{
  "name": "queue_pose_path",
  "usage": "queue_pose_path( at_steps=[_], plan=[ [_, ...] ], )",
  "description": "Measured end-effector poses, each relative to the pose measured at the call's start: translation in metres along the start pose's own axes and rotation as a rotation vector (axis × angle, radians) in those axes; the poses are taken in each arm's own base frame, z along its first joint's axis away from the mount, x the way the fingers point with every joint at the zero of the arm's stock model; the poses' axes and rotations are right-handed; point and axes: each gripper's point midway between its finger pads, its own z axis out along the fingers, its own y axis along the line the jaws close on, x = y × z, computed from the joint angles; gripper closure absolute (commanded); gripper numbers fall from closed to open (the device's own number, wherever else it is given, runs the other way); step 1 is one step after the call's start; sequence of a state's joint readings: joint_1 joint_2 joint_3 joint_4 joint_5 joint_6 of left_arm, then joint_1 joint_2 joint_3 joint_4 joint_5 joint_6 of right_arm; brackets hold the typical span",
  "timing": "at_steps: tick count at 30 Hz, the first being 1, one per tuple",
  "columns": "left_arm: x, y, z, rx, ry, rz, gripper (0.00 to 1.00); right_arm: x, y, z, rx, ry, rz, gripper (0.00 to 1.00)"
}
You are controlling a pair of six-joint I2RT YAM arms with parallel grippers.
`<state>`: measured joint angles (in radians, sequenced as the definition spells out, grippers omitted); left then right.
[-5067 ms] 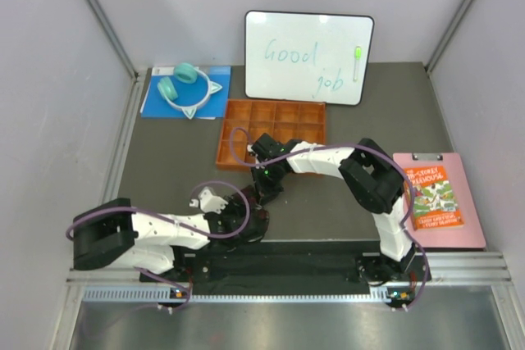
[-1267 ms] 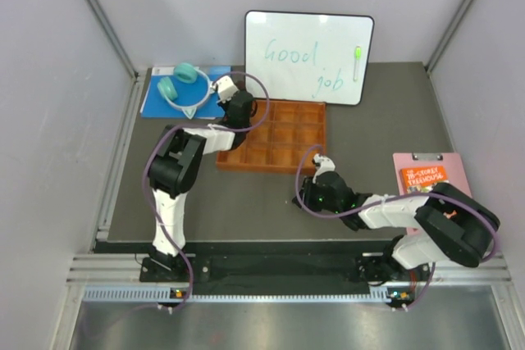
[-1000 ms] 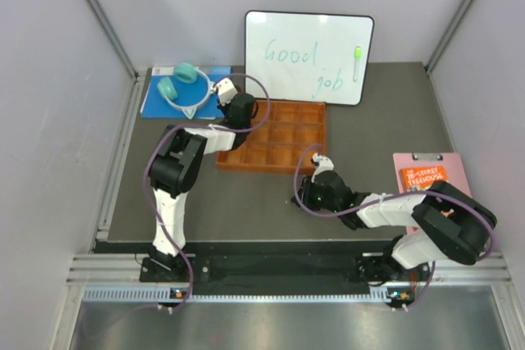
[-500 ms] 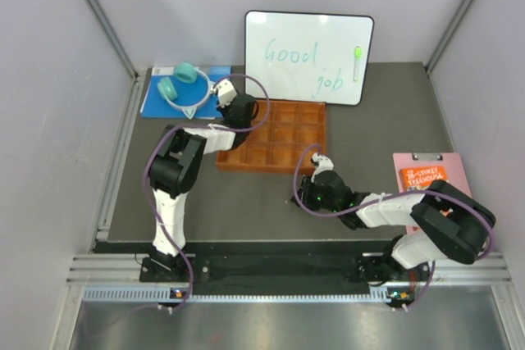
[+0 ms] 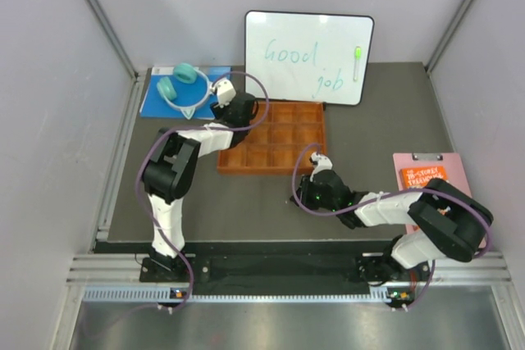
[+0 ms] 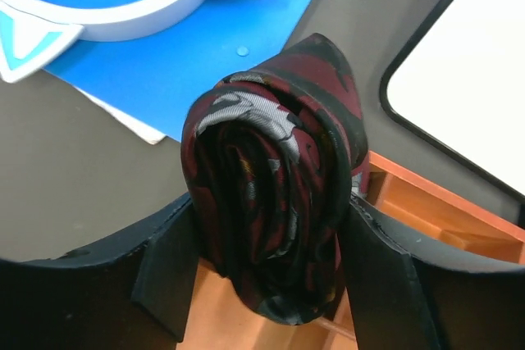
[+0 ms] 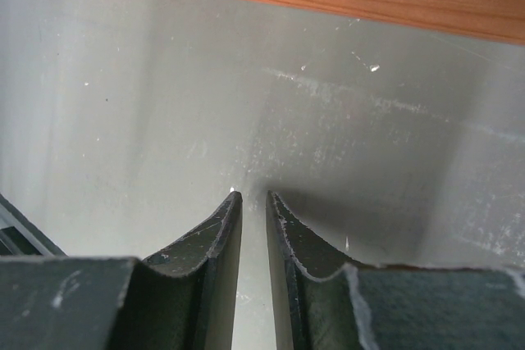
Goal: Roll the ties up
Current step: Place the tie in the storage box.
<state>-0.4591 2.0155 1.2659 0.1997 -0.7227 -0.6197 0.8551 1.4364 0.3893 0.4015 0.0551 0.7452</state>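
L arm (image 5: 175, 163) nudged; wrist cam: L hand (image 6: 271, 206) pinches rolled tie (image 6: 264, 153), R hand (image 7: 251, 196) near-shut.

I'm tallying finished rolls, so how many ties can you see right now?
1. A rolled tie sits between the jaws of the left gripper, at the far-left corner of the orange tray. Others may be hidden behind the arms.

A robot lab cell: bare panel walls (image 5: 57, 79), aluminium mounting rail (image 5: 467, 266).
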Motion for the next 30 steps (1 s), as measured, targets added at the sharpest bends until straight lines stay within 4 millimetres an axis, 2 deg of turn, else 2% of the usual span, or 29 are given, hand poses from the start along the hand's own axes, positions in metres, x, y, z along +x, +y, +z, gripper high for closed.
queue_pose_path(
  at_steps=[8,11,12,23,26,30],
  plan=[
    [-0.007,0.009,-0.007,-0.014,0.01,0.022,0.28,0.0,0.0,0.0,0.0,0.0,0.0,0.8],
    [-0.014,0.009,-0.011,-0.01,0.005,0.022,0.1,0.0,0.0,0.0,0.0,-0.001,0.0,0.8],
    [-0.017,0.008,-0.013,-0.007,0.001,0.018,0.01,0.0,0.0,0.001,0.0,-0.001,0.0,0.8],
    [-0.028,0.008,-0.022,0.006,0.004,0.035,0.01,0.0,0.0,0.001,-0.001,-0.002,0.0,0.8],
    [-0.045,0.006,-0.031,0.02,-0.014,0.024,0.01,0.0,0.0,0.001,-0.002,-0.002,0.0,0.8],
    [-0.086,0.001,-0.053,0.059,-0.072,-0.021,0.01,0.0,0.0,0.001,-0.002,-0.002,0.0,0.81]
  ],
)
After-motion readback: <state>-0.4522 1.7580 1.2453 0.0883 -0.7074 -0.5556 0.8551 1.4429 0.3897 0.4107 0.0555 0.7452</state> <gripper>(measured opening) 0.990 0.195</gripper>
